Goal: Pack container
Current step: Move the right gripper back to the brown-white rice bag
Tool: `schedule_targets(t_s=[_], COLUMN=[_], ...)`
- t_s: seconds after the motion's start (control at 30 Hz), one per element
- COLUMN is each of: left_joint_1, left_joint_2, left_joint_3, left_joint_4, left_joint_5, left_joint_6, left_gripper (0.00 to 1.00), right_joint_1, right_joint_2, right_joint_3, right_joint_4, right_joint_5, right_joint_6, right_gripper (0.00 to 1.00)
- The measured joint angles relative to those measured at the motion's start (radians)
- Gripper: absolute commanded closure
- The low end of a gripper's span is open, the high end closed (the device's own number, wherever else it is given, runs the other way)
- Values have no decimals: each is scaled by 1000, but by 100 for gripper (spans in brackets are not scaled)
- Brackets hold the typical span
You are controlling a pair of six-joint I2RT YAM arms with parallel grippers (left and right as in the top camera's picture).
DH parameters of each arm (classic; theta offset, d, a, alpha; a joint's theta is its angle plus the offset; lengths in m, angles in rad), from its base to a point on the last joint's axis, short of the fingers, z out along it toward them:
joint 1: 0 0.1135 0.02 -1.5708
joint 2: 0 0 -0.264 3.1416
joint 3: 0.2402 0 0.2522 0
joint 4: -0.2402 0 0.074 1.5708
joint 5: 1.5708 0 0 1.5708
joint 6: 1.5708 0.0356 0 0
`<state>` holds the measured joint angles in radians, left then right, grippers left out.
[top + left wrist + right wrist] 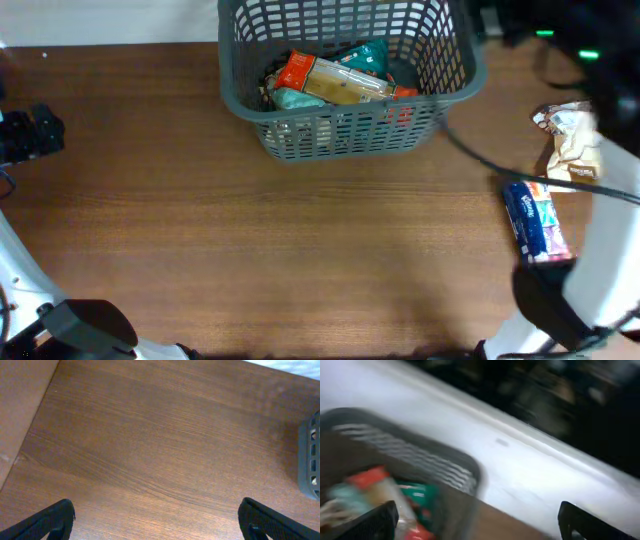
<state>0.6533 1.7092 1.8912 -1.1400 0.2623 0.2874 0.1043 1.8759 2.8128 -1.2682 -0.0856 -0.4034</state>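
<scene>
The dark grey lattice basket point(340, 135) stands at the back middle of the table. Inside it lie several snack packets, among them a long orange and yellow one point(335, 82) and a teal one point(365, 55). A blue packet point(535, 220) and a beige packet point(575, 145) lie on the table at the right. My left gripper point(157, 515) is open and empty over bare wood, and the basket's corner point(311, 460) is at the right edge of its view. My right gripper point(477, 520) is open and empty. Its view is blurred and shows the basket point(420, 452) at the left.
The right arm's black cable point(480, 155) hangs in the air over the right side of the table, above the blue packet. The white right arm point(610, 260) stands over the right edge. A white wall lies behind the table.
</scene>
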Motion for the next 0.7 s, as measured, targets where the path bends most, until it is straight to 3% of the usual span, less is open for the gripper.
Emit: schedule_targets(t_s=[0.2,0.33,0.5,0.7], left_joint_1=[0,0,0,0], left_joint_2=[0,0,0,0], left_joint_3=[0,0,0,0], left_joint_4=[0,0,0,0], left_joint_5=[0,0,0,0], left_joint_6=[0,0,0,0], left_gripper=[1,1,1,1], right_joint_1=[-382,-520,-603,-604], right_joint_2=[-72,-51,0,5], right_joint_3=[-339,-607,-881,-941], right_joint_4=[105,69,-19,-79], right_joint_5=[20,-27,-116,-160], right_joint_6=[136,221,275,269], right_gripper=[1,1,1,1])
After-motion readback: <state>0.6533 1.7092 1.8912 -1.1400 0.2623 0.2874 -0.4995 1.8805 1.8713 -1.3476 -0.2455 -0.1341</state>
